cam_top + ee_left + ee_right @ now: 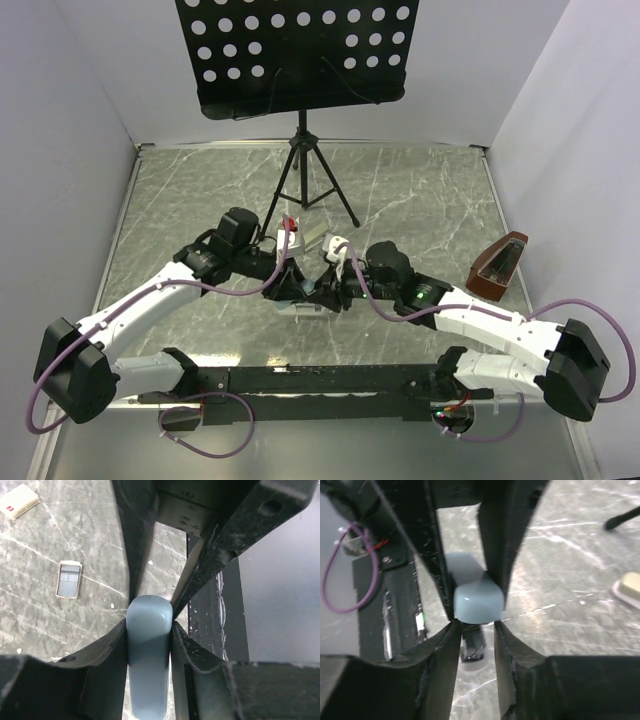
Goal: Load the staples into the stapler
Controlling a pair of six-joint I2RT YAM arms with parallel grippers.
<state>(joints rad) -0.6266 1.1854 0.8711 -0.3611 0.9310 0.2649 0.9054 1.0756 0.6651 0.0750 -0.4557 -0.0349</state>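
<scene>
Stapler (149, 655) clamped in left jaws and right jaws; I expect slick shell slipping if pull uneven.

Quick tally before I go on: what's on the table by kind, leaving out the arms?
Staplers: 1 (blue-grey stapler)
Metronome: 1
Cardboard staple box: 1
Open tray of staples: 1
Music stand: 1
Total: 5
</scene>
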